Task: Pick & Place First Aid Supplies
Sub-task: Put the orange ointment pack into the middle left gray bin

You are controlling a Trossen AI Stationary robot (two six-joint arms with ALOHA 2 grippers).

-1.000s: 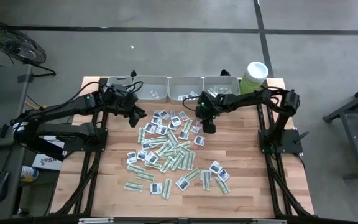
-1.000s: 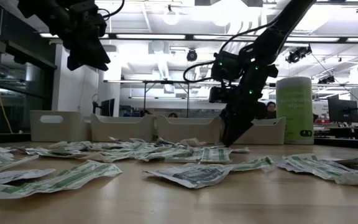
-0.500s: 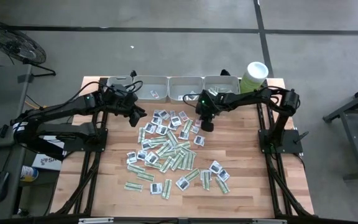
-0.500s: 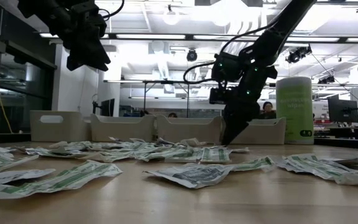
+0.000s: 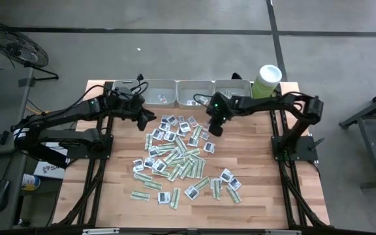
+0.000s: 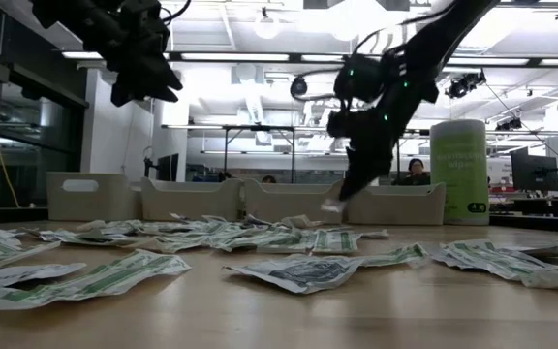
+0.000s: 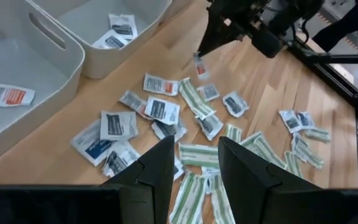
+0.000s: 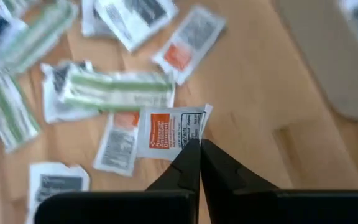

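Note:
The first aid supplies [image 5: 178, 153] lie scattered across the middle of the wooden table: narrow green-white strips and squarish white sachets. My right gripper [image 5: 214, 129] hangs above the heap's far end, shut on a small white sachet with an orange label [image 8: 166, 132], which also shows in the low view [image 6: 332, 206] and the left wrist view [image 7: 199, 65]. My left gripper [image 5: 143, 117] stands open in the air over the heap's far left corner, with nothing between its fingers [image 7: 194, 168]. My right gripper pinches the orange-labelled sachet between its two fingertips at one edge, near a corner [image 8: 190, 135]. The fingers slant down from the table's far right side. The sachet hangs below the fingertips, tilted, clear of the table and of the other sachets [image 6: 332, 206].
Grey trays [image 5: 158, 91] [image 5: 194, 92] [image 5: 232, 90] stand in a row along the far edge; some hold a few sachets. A tall pale green tub with a white lid [image 5: 267, 79] stands at the far right. Bare wood shows along the near edge and both sides.
My right gripper has taken hold of the orange-labelled sachet at the heap's far end, risen from the table and rolled its wrist. The sachet now hangs clear of the table below the fingertips.

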